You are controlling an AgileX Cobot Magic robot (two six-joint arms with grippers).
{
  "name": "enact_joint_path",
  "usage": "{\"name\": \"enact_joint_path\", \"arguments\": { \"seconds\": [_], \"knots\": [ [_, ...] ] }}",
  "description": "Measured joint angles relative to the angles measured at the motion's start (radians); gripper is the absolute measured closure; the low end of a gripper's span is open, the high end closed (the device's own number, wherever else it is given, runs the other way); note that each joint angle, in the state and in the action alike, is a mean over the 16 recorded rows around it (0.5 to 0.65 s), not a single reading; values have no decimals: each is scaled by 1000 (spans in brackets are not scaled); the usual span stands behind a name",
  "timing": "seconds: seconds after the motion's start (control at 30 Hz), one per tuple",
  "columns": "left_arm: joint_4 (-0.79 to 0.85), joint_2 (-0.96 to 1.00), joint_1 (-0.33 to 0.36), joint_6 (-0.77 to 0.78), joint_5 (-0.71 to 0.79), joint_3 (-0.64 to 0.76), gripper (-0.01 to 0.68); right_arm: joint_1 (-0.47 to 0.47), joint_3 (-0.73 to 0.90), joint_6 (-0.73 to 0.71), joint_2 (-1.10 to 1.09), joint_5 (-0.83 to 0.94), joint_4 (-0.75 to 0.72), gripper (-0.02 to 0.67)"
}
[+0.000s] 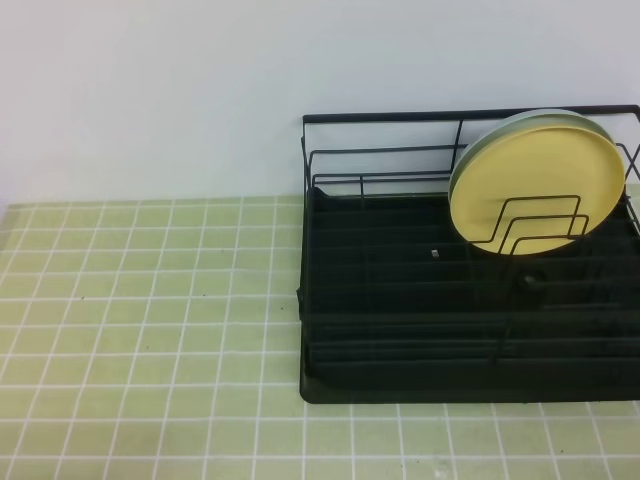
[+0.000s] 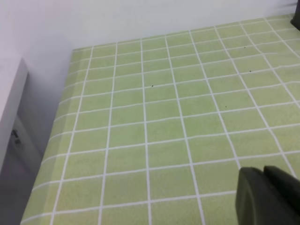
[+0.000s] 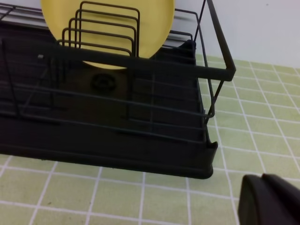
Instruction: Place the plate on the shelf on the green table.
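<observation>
The pale yellow plate [image 1: 520, 170] stands upright among the wire dividers at the back right of the black shelf [image 1: 400, 330], which rests on the green table [image 1: 150, 300]. Neither gripper shows in the exterior high view. In the right wrist view the plate [image 3: 157, 23] sits behind the dividers inside the shelf [image 3: 140, 154], and my right gripper [image 3: 269, 199] is shut and empty, low over the tiles in front of the shelf's near corner. In the left wrist view my left gripper [image 2: 265, 194] hangs shut and empty above bare tiles [image 2: 154, 117].
A pale blue-green plate [image 1: 500, 128] leans right behind the yellow one. A white wall runs along the back of the table. The table's left edge [image 2: 65, 108] drops off beside a grey ledge [image 2: 9, 108]. Open tiles lie left of and in front of the shelf.
</observation>
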Motion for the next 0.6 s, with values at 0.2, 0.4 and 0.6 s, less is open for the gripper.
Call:
{"name": "enact_joint_path", "arguments": {
  "seconds": [0.2,0.4,0.6],
  "knots": [
    [0,0,0,0,0,0,675,0,0,0,0,0,1,652],
    [0,0,0,0,1,0,675,0,0,1,0,0,1,652],
    [0,0,0,0,1,0,675,0,0,2,0,0,1,652]
  ]
}}
